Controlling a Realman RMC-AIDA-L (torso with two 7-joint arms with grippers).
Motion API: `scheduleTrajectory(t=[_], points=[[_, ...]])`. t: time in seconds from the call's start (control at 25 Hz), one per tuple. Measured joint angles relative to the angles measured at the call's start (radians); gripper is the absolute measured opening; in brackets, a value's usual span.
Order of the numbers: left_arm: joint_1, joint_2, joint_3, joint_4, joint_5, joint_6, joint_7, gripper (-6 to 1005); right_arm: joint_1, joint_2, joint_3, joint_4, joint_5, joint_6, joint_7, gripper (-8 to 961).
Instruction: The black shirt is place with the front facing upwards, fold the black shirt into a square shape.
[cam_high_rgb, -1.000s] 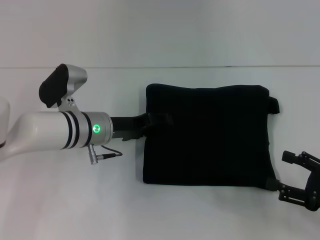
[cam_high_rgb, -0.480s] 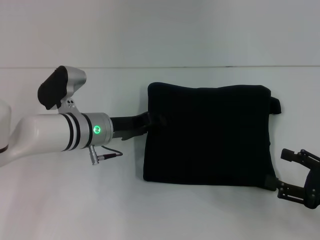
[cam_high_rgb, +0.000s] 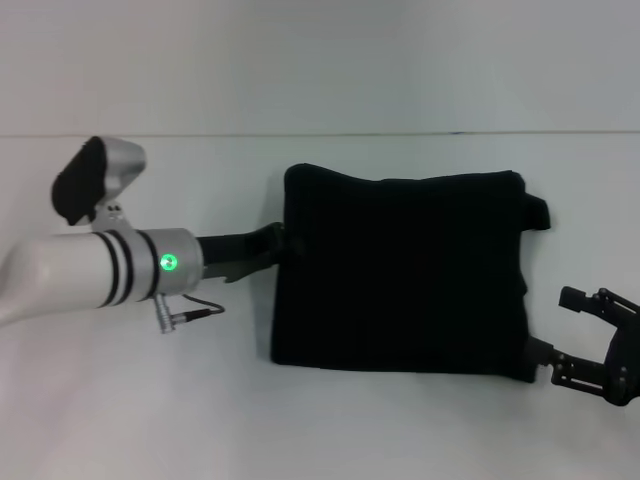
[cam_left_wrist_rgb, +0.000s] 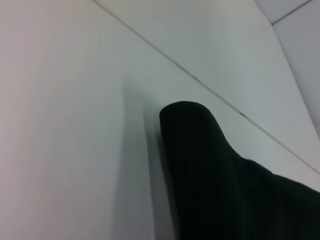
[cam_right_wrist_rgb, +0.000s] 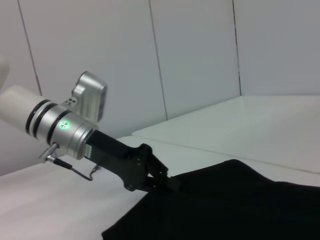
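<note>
Now: black shirt (cam_high_rgb: 400, 270) folded square, mid-table toward right edge.
Left gripper (cam_high_rgb: 283, 240) clenched on its left edge; right gripper (cam_high_rgb: 592, 335) released near table's front-right corner.

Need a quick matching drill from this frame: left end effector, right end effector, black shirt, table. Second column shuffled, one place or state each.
Column 1:
1. left end effector
2. right end effector
3. black shirt
4. table

Column 2:
A. white surface under everything
B. folded into a rough rectangle, lying flat
C. shut on the shirt's left edge
D. open, at the shirt's near right corner

Pairs: 1-C, 2-D, 3-B, 4-A
</note>
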Motion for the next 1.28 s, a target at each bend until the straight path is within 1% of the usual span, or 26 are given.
scheduleTrajectory(t=[0.16,0.28,0.36,0.48,0.68,0.76,0.88,0.96,1.0,1.08,1.16,1.2,1.28], points=[[0.043,0.031,-0.070,0.000,-0.028,0.052,0.038,71,0.010,0.001,0.004,0.000,0.000,0.005,0.000,927],[0.068,0.049,-0.096,0.000,-0.036,0.081,0.050,70,0.014,0.001,0.005,0.000,0.000,0.007,0.000,927],[0.075,0.056,-0.098,0.000,-0.041,0.093,0.053,72,0.017,0.001,0.011,0.000,0.000,0.010,-0.001,927],[0.078,0.057,-0.101,0.000,-0.044,0.100,0.062,75,0.023,0.004,0.018,0.000,0.000,0.020,-0.002,928],[0.080,0.059,-0.098,0.001,-0.038,0.117,0.138,80,0.030,0.018,0.036,0.000,0.000,0.032,-0.020,928],[0.087,0.069,-0.098,0.007,-0.036,0.146,0.185,82,0.031,0.026,0.053,0.000,0.001,0.034,-0.044,928],[0.110,0.097,-0.100,0.043,-0.035,0.225,0.286,85,0.032,0.039,0.087,0.000,0.004,0.030,-0.080,928],[0.138,0.116,-0.116,0.087,-0.037,0.294,0.380,216,0.036,0.046,0.100,0.000,0.005,0.028,-0.096,928],[0.156,0.120,-0.129,0.113,-0.039,0.327,0.425,281,0.038,0.049,0.103,0.000,0.005,0.028,-0.101,928],[0.196,0.119,-0.159,0.174,-0.039,0.397,0.536,378,0.043,0.056,0.107,0.000,0.005,0.028,-0.106,928],[0.251,0.101,-0.195,0.239,-0.039,0.495,0.697,475,0.048,0.063,0.106,0.002,0.003,0.027,-0.116,928],[0.264,0.095,-0.204,0.252,-0.039,0.520,0.740,523,0.048,0.066,0.103,0.005,0.001,0.028,-0.132,928],[0.312,0.075,-0.219,0.283,-0.038,0.607,0.889,617,0.045,0.074,0.097,0.013,-0.002,0.030,-0.167,928]])
